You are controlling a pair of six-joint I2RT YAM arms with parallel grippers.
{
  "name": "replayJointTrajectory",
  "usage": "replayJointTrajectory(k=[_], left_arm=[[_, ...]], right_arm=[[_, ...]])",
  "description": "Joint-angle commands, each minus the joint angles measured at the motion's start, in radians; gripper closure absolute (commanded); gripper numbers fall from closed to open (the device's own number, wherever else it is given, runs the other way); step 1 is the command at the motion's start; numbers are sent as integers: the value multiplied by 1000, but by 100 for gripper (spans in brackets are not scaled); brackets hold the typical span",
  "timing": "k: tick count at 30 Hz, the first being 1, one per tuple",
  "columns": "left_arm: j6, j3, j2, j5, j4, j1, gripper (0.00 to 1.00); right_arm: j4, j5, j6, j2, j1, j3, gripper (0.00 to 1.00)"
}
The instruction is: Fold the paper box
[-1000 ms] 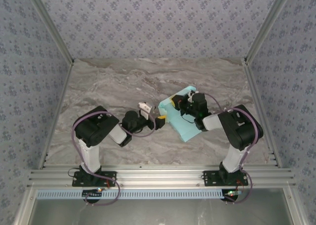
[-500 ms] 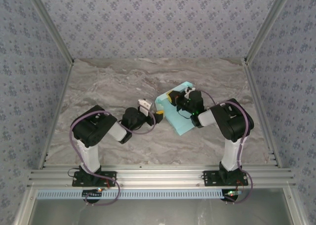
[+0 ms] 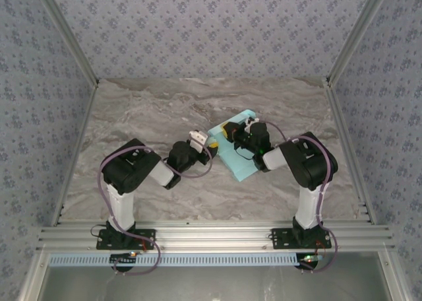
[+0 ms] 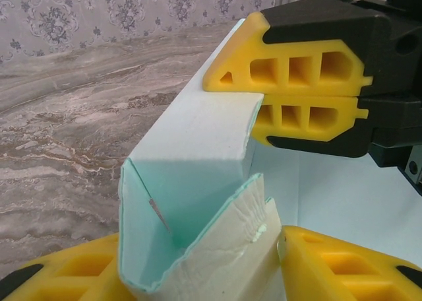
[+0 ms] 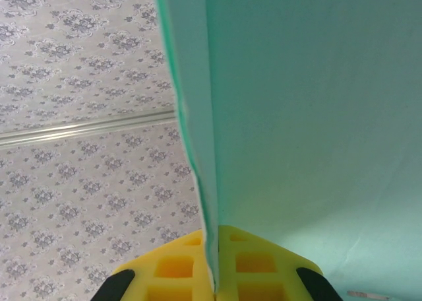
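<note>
Grey marbled tabletop (image 3: 145,116) lies under my arms, and flowered blue-grey wallpaper (image 3: 198,30) closes it on three sides. The pale turquoise paper box (image 3: 232,161) of thin card is a little right of the centre in the overhead frame, with one wall raised up. My right claw (image 3: 231,131) is closed on this raised wall; in its wrist frame the card edge goes straight down between the two yellow fingers (image 5: 171,268). My left claw (image 3: 204,142) is at the left corner of the box. Its yellow fingers (image 4: 59,278) stand apart at the bottom of its wrist frame, with a folded corner flap between them. Whether they press the card, I cannot tell.
</note>
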State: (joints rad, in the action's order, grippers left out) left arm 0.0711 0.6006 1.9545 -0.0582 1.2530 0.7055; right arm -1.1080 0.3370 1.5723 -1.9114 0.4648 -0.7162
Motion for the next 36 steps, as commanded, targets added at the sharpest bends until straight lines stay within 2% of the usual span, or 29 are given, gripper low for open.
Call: replayJointTrajectory(k=[1, 6, 11, 13, 16, 20, 26, 33, 36], left_arm=[[7, -22, 20, -66, 89, 26, 48], [15, -54, -5, -140, 104, 32, 41], [5, -85, -22, -141, 111, 32, 38], [-2, -75, -14, -114, 93, 32, 38], [10, -52, -19, -25, 43, 31, 45], [15, -16, -5, -12, 27, 31, 50], [40, 5, -6, 51, 31, 31, 48], [39, 23, 2, 130, 4, 33, 48], [36, 32, 14, 158, 2, 34, 43]], right_arm=[[-5, -4, 9, -10, 22, 1, 100], [0, -2, 8, -8, 19, -2, 100], [3, 14, 5, -18, 18, -12, 100], [1, 9, 0, -14, 22, -8, 100], [9, 10, -3, -9, 26, -6, 100], [7, 10, -9, -2, 35, 2, 100], [-19, -7, -17, -3, 48, 20, 100], [-173, -45, 17, -32, 54, 61, 100], [-209, -67, 44, -40, 56, 76, 100]])
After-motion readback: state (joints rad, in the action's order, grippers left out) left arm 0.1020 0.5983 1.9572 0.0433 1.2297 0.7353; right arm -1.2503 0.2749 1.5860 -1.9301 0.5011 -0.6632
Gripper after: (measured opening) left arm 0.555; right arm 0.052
